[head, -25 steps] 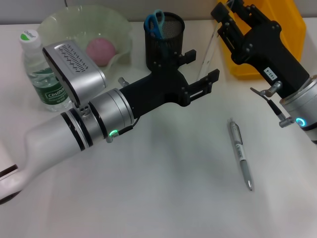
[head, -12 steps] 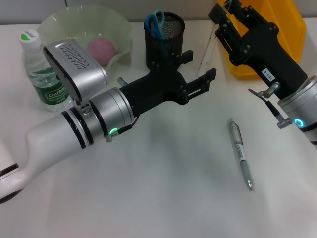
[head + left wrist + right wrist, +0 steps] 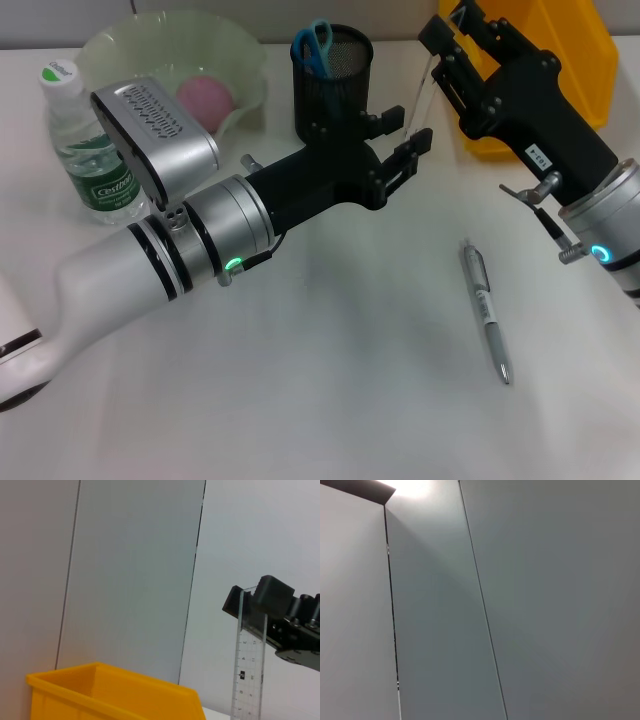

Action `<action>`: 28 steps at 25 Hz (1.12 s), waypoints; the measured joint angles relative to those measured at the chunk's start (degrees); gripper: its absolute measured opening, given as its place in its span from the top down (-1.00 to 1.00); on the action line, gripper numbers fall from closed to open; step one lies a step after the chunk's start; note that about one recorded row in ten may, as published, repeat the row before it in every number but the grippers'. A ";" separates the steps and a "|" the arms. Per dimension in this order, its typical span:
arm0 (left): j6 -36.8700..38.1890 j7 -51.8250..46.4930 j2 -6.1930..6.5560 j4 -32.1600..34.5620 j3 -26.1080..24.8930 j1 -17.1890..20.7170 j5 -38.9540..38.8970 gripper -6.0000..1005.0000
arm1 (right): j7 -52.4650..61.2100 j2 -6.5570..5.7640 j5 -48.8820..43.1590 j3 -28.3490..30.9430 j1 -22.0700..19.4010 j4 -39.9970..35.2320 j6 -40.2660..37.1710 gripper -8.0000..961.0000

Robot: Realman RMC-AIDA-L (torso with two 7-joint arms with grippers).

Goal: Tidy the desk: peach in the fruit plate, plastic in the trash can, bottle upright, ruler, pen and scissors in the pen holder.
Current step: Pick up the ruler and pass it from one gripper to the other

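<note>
Readable markings: bottle (image 3: 88, 150) — green label with white lettering beginning "Cest", the rest unclear, and a green mark on its white cap. Right arm (image 3: 560, 140) — small white sticker with digits too small to read. Ruler (image 3: 248, 670) — black scale marks, numerals illegible.

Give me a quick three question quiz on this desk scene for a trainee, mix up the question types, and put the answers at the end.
1. True or false: the peach lies in the fruit plate.
2. Which arm clamps the ruler? A) the left one B) the right one C) neither
3. Fill in: the scissors stand in the ____.

Key:
1. True.
2. B. The right gripper holds its top end; the open left gripper is at its lower end.
3. Pen holder.
</note>
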 joint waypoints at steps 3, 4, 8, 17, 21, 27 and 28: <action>0.20 0.00 0.00 0.04 0.01 0.07 0.00 0.14 | -0.13 0.00 0.00 0.00 -0.03 0.07 0.01 0.13; 0.24 0.00 0.00 0.07 0.01 0.10 0.00 0.24 | -0.13 0.00 0.00 0.00 -0.05 0.07 0.02 0.13; 0.28 0.00 0.00 0.30 0.00 0.23 0.02 0.51 | -0.13 0.00 0.00 0.00 -0.16 0.07 0.03 0.13; 0.00 -0.54 0.00 0.52 0.32 0.12 0.03 0.75 | -0.13 0.00 -0.05 0.00 -0.24 0.06 0.03 0.12; -0.09 -0.71 0.00 0.55 0.32 0.08 0.04 0.80 | -0.20 0.00 -0.49 0.13 -0.19 0.05 0.02 0.12; -0.14 -0.78 0.00 0.60 0.30 0.05 0.04 0.87 | -0.15 0.00 -0.63 0.13 -0.10 0.06 0.02 0.12; -0.13 -0.79 0.00 0.60 0.30 0.05 0.04 0.88 | -0.16 0.00 -0.63 0.14 -0.09 0.06 0.02 0.12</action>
